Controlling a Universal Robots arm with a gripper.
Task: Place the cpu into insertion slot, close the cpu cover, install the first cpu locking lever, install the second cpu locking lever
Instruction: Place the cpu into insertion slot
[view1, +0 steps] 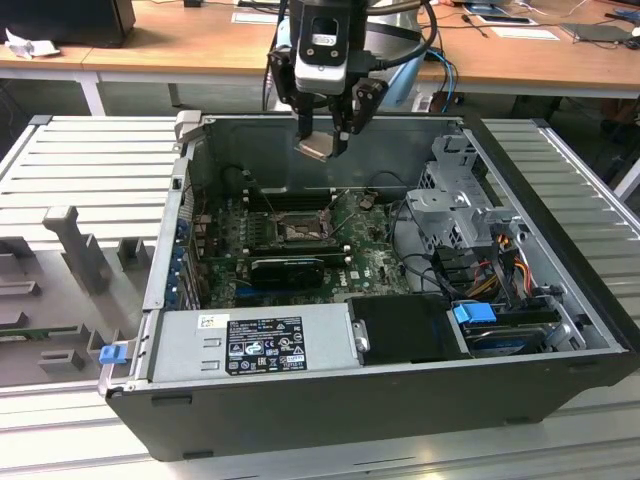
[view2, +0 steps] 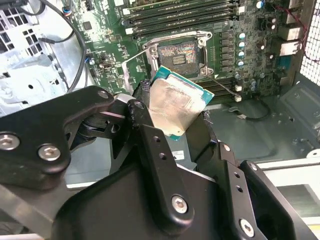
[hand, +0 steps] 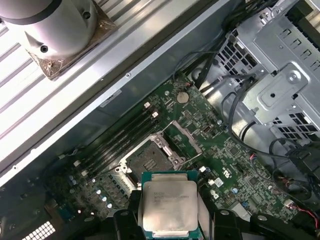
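Between the fingers of the black tool (view1: 322, 140), the pale silvery-beige flat square cpu (hand: 169, 204) is sitting clamped by its edges. It is hanging tilted, well above the green circuit board (hand: 235, 165). Beyond it, the small dark-framed square insertion slot (hand: 150, 160) is lying uncovered, showing its brownish-grey middle in both wrist views. The thin silvery metal cpu cover (hand: 188, 136) is apparently standing raised beside the slot, not closed over it. Farther out, the open dark grey computer case (view1: 330, 400) is resting on the ribbed grey metal tabletop (view1: 90, 170). By this evidence, placement, cover closing and both locking levers are all outstanding.
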